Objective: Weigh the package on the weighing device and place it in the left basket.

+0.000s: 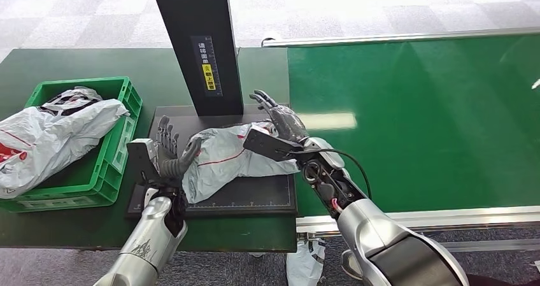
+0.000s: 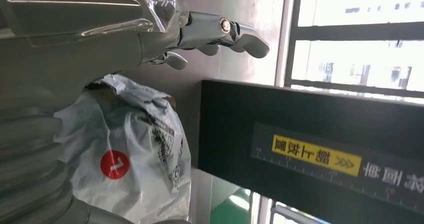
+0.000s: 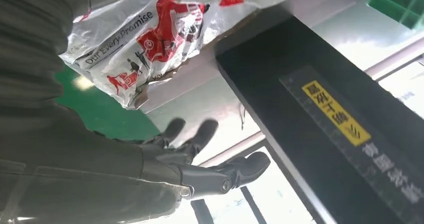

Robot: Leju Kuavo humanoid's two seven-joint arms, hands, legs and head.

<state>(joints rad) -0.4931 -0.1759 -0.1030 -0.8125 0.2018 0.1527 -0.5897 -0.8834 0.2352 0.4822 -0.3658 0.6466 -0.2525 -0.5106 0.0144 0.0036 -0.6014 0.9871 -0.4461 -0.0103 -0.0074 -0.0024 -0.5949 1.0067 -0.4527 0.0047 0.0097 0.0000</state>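
Observation:
The package point(image 1: 223, 162), a crumpled grey-white plastic mailer with red lines, lies on the black weighing platform point(image 1: 255, 193) in front of the scale's black post point(image 1: 197, 44). My left hand point(image 1: 167, 151) stands at the package's left end, fingers up and apart, thumb against the bag's edge. My right hand point(image 1: 283, 121) is at its right end, fingers spread and pointing away, nothing in them. The left wrist view has the package point(image 2: 130, 154) beside the palm and straight fingers point(image 2: 220, 32). In the right wrist view the package point(image 3: 150, 39) lies beside the extended fingers point(image 3: 200, 164).
The green basket point(image 1: 83, 200) stands at the left of the scale, with white plastic bags point(image 1: 44, 139) in it and spilling over its near left side. A green conveyor belt point(image 1: 414, 120) runs on the right. Another white bag point(image 1: 305, 260) hangs below the table's front edge.

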